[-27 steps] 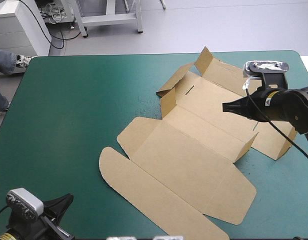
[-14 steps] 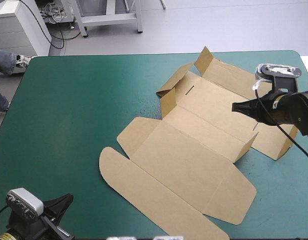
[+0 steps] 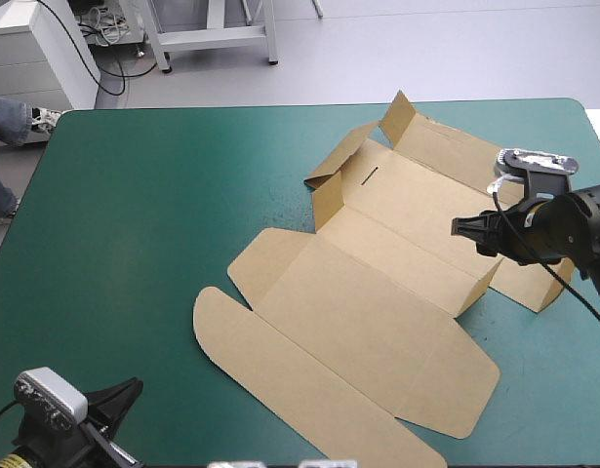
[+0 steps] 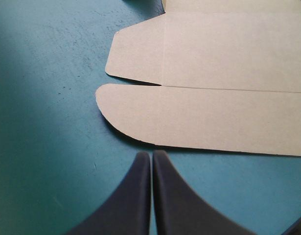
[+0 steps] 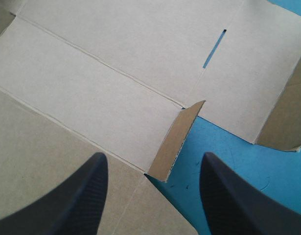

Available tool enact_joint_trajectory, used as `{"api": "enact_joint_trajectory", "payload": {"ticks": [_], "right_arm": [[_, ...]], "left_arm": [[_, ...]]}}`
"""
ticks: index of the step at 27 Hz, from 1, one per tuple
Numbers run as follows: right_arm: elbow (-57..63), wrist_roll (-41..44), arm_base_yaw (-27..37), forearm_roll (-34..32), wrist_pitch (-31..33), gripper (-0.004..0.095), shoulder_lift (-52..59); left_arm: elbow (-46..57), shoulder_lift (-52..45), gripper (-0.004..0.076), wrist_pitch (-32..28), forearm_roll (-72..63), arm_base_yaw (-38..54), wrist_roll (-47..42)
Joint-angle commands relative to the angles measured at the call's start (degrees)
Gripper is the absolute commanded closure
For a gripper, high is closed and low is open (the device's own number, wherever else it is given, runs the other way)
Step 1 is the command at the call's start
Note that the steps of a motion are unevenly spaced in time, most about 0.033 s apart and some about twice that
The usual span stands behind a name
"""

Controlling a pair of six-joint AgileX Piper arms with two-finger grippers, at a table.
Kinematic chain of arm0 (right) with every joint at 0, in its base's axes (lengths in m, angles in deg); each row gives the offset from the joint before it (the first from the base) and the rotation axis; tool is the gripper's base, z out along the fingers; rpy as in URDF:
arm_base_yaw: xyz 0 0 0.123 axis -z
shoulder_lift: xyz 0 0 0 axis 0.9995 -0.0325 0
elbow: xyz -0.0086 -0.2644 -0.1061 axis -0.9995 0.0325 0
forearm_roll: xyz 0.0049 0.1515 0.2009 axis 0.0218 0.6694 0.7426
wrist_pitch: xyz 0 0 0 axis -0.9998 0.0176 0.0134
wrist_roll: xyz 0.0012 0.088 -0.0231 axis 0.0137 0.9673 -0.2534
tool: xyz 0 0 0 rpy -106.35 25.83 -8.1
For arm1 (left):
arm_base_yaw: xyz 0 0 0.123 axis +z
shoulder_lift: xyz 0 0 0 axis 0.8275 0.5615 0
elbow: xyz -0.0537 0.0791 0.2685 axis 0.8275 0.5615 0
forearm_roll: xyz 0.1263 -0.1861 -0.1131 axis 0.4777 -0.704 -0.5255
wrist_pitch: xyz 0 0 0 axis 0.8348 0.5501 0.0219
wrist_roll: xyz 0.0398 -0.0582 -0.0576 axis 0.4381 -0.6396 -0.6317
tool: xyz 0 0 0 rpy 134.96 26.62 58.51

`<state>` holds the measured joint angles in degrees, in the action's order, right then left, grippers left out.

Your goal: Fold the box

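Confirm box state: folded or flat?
Mostly flat. The box lies spread on the teal-green cover; only a few short flaps in its far half stand raised.

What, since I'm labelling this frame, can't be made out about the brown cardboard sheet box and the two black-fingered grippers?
- High view: the black-finned left gripper is cut off by the bottom corner.
- High view: the black-finned right gripper hides part of the brown board box at its right end.
- Left wrist view: only the box's near flaps show; the rest runs off the edge.
- All views: whether the right gripper touches the board.
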<state>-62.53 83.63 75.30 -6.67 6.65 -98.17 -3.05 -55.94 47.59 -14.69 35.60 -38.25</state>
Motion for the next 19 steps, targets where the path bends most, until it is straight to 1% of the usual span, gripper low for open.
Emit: {"api": "enact_joint_trajectory", "payload": {"ticks": [1, 5, 9, 11, 16, 18, 19], "right_arm": [[-1.35, 4.37, 0.58, -1.88, -2.26, 0.0371, 1.26], [-1.35, 7.62, 0.58, -1.70, -2.26, 0.0379, 1.26], [-1.21, 8.92, 0.58, -1.69, -2.26, 0.0460, 1.16], [-0.40, 8.58, 0.58, -1.26, -2.26, 0.0468, 1.16], [8.05, 7.86, 1.04, -0.01, -2.26, 0.0466, 1.16], [10.88, 7.86, 2.60, 0.39, -2.26, 0.0466, 1.16], [12.48, 7.86, 5.02, 0.96, -2.26, 0.0466, 1.16]], "left_arm": [[-1.29, 0.94, 0.0731, -3.81, -0.69, -0.20, 0.04], [-1.29, 0.94, 0.0731, -3.81, -0.69, -0.20, 0.04], [-1.29, 0.94, 0.0731, -3.81, -0.69, -0.20, 0.04], [-1.29, 0.94, 0.0731, -3.81, -0.69, -0.20, 0.04], [-1.29, 0.94, 0.0731, -3.81, -0.69, -0.20, 0.16], [-1.29, 0.94, 0.0731, -3.81, -0.69, -0.20, 0.16], [-1.29, 0.94, 0.0731, -3.71, -0.69, -0.20, 0.16]]}}
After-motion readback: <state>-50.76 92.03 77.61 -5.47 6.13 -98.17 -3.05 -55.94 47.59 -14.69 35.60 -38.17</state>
